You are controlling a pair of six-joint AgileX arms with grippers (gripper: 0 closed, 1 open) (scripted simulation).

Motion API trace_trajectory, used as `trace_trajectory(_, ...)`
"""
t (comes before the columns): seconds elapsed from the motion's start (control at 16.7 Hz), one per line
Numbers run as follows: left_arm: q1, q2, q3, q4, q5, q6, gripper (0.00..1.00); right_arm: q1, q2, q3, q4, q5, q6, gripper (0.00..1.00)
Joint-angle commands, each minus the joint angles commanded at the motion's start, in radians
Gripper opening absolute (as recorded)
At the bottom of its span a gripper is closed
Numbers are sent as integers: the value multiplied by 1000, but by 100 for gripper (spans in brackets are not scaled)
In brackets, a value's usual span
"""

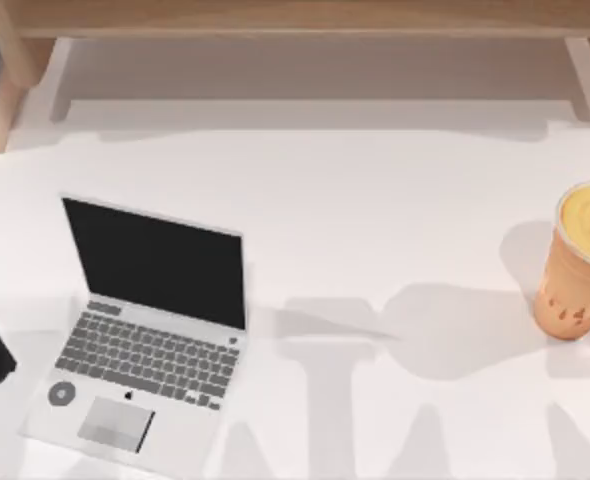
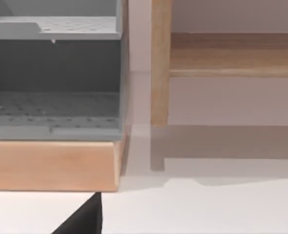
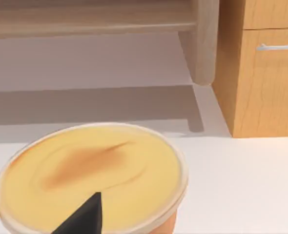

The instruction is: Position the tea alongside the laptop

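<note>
Top view: tea [image 1: 578,265] upright at the counter's [image 1: 375,200] right edge, well apart from the open laptop [image 1: 150,330] at left.
Left wrist: left arm parked; claw state cannot be told.
Right wrist: right claw [image 3: 83,217] over the tea's top, spread cannot be told; the cup likely thin, slick, top-heavy, so grip mid-wall.

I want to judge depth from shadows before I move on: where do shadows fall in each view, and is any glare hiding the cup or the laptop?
Top view: soft grey arm shadows lie on the table between the laptop and the tea; no glare. Left wrist view: the wooden post casts a shadow below it. Right wrist view: a shelf shadow lies behind the tea's evenly lit top.
</note>
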Motion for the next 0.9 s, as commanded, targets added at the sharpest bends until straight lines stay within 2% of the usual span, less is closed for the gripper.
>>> trace_trajectory(0.54, 0, 0, 0, 0, 0, 0, 100, 440, 490, 17, 227, 429, 157, 100)
trace_trajectory(0.72, 0, 0, 0, 0, 0, 0, 100, 517, 575, 20, 266, 504, 184, 100)
trace_trajectory(0.9, 0, 0, 0, 0, 0, 0, 100, 527, 587, 20, 271, 514, 188, 100)
